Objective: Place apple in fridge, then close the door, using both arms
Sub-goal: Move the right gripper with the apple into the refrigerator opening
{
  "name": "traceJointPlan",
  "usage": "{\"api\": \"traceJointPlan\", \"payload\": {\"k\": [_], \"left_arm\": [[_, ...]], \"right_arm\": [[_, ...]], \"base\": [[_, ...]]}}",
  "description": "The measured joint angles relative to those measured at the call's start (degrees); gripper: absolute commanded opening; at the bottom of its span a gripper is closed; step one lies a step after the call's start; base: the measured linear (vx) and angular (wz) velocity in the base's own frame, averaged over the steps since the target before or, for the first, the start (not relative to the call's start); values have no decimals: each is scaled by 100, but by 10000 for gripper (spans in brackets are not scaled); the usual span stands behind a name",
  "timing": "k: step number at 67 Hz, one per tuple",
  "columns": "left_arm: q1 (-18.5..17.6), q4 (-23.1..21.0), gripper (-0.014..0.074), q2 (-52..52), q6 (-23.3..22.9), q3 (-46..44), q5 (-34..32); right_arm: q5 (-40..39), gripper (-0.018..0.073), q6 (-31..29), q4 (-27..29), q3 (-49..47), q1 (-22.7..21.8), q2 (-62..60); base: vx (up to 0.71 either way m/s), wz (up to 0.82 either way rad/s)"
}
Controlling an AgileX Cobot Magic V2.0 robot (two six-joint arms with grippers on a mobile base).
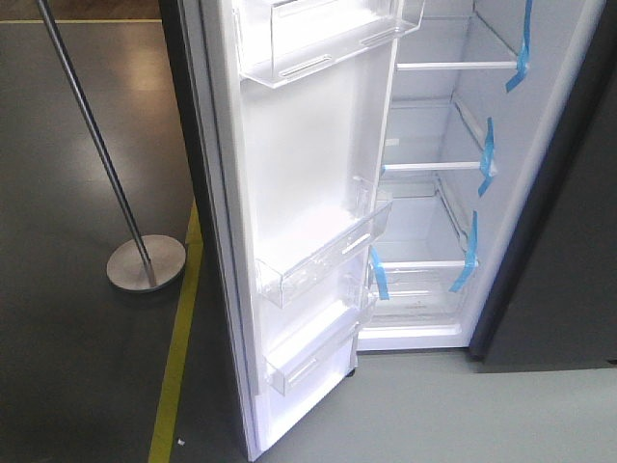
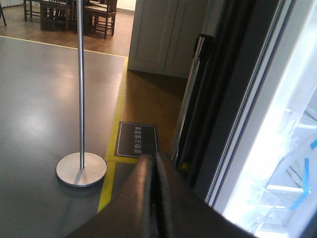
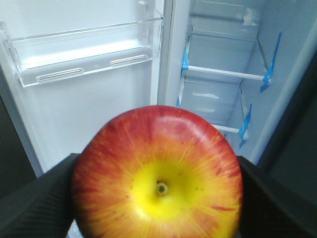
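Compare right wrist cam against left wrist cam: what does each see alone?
Right wrist only: the apple clamped in the right pincer, and a clear door bin. Left wrist only: the shut left pincer, a chrome pole on its round base, a floor sign, chairs. Both: the open fridge, white lining with blue tape.

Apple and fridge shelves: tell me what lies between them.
Right wrist view: only bare air between the apple and the fridge shelves; the door stands open leftward.
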Motion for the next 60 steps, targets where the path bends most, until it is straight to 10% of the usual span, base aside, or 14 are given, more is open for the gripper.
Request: {"api": "traceJointPlan", "payload": {"k": [60], "left_arm": [[0,0,-7,0,0,0,0]], "right_arm": [[0,204,0,0,0,0,0]], "base": [[8,1]]}}
